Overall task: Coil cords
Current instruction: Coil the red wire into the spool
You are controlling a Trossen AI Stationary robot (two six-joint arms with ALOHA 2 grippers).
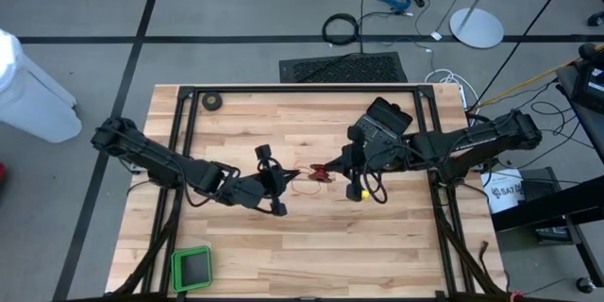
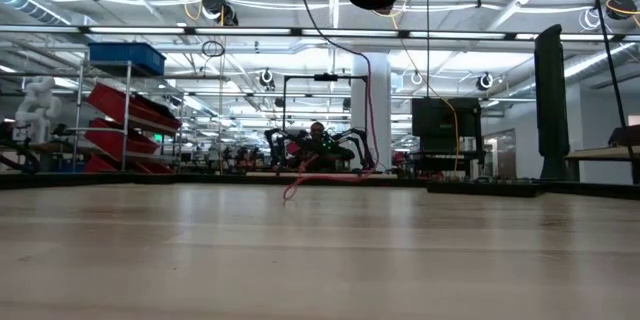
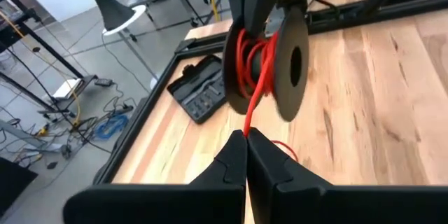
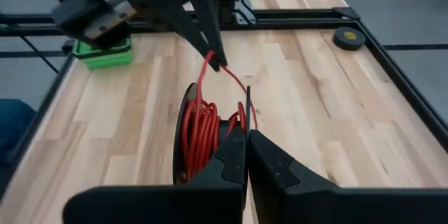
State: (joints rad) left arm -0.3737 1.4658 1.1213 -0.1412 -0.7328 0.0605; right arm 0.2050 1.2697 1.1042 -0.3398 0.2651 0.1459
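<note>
The cord is a thin red wire, partly wound on a black reel (image 4: 203,136) that hangs above the middle of the table (image 1: 321,172). My right gripper (image 4: 246,134) is shut on the reel. My left gripper (image 3: 245,136), just left of the reel in the high view (image 1: 294,177), is shut on the red wire (image 3: 253,101) where it leaves the reel. A loose length of wire (image 2: 368,110) hangs down, and its end (image 2: 298,186) lies on the wood. My left gripper pinches a single strand of the red wire (image 3: 246,127) between its fingertips, a short way from the reel, coming from the table's left side. The strand runs nearly straight up to the reel's core. My right gripper pinches the rim of one flange (image 4: 247,115) between its two fingers, coming from the table's right side and slanting down. The reel stands on edge and is lifted clear of the table.
A black tape roll (image 1: 213,101) lies at the far left corner. A green box (image 1: 192,267) sits at the near left. An open black case (image 1: 385,118) lies far right of centre. The black frame rail (image 1: 302,88) runs along the far edge.
</note>
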